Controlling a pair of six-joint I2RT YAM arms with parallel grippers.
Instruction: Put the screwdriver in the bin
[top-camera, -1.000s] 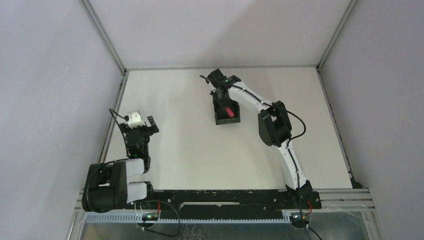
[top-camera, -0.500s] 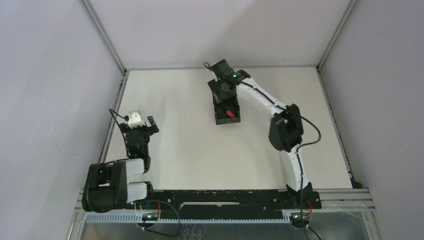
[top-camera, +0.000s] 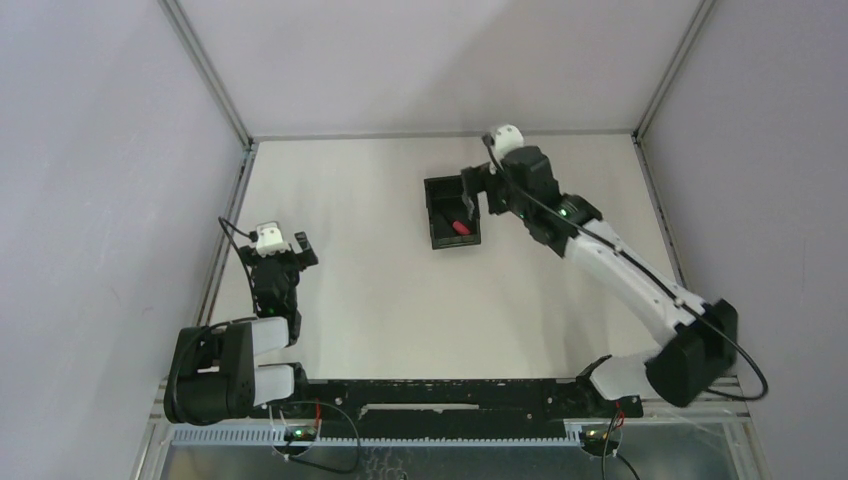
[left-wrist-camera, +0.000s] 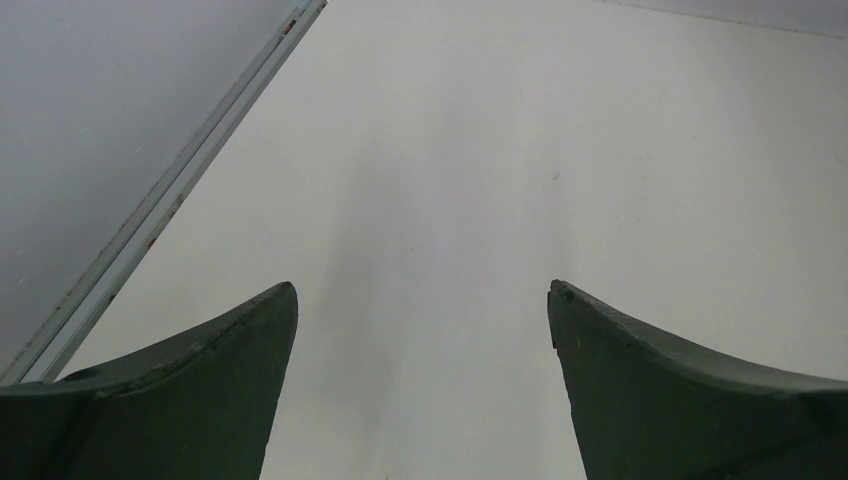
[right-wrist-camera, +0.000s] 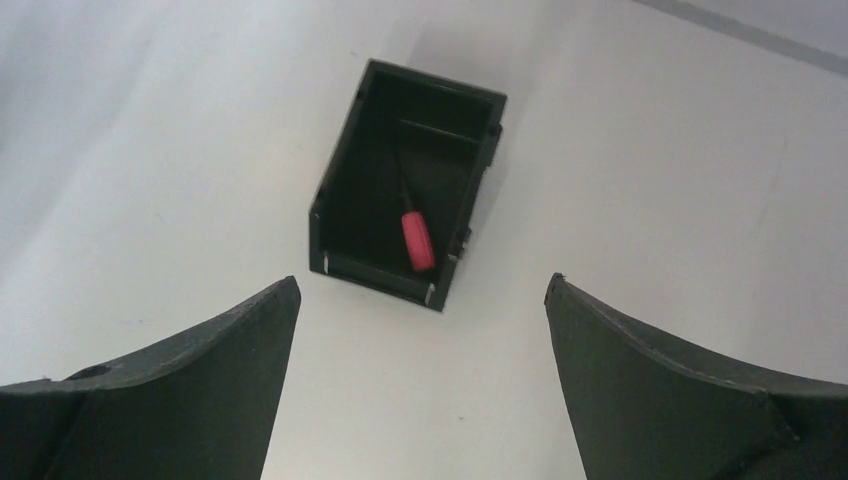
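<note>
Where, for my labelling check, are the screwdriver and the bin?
screwdriver (right-wrist-camera: 418, 242): right wrist view, on its red handle.
bin (right-wrist-camera: 340, 150): right wrist view, on its left wall.

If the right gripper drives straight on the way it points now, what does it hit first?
The right gripper looks set to meet the bin at its near end, the screwdriver lying inside. Depth is unclear; it could touch the table just short of it.

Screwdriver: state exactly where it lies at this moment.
In the right wrist view, the screwdriver lies inside the black bin, red handle toward the near end, beyond the open right gripper.
</note>
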